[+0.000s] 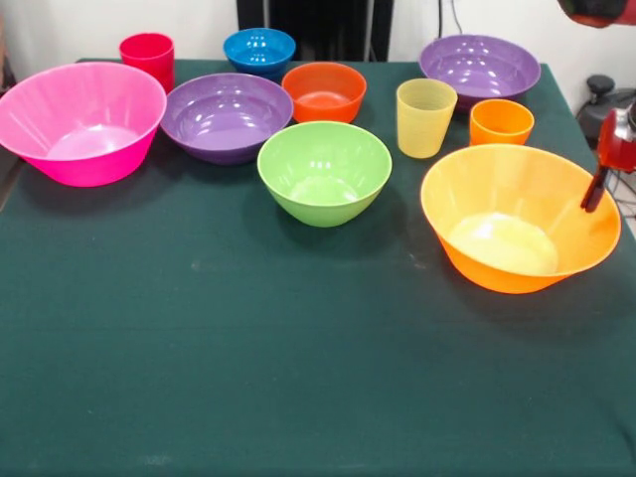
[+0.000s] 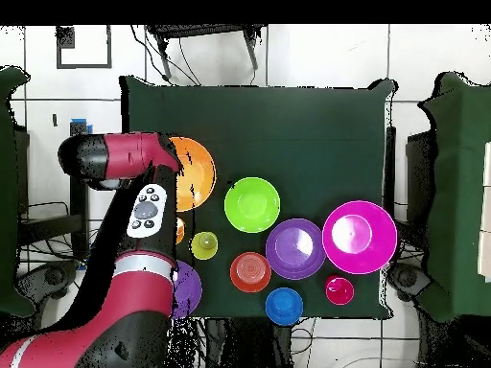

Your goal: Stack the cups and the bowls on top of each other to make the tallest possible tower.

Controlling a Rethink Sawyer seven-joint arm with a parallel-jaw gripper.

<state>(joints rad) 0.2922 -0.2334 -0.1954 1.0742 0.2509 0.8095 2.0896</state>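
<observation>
All the cups and bowls stand apart on the green table (image 1: 298, 378); nothing is stacked. The big orange-yellow bowl (image 1: 517, 214) is at the right. My gripper (image 1: 599, 187) hangs at its right rim, at the picture's edge. The lime green bowl (image 1: 324, 171) is in the middle and the big pink bowl (image 1: 79, 119) is at the left. One purple bowl (image 1: 227, 114) is beside the pink one, the other purple bowl (image 1: 480, 68) is at the back right. The small orange bowl (image 1: 324, 91), small blue bowl (image 1: 259, 50), red cup (image 1: 147, 55), pale yellow cup (image 1: 425, 117) and orange cup (image 1: 501, 122) stand behind.
In the overhead view my arm (image 2: 144, 211) covers the table's left side, part of the orange-yellow bowl (image 2: 197, 172) and part of one purple bowl (image 2: 184, 287). The table's front half holds no objects. Dark equipment stands behind the table.
</observation>
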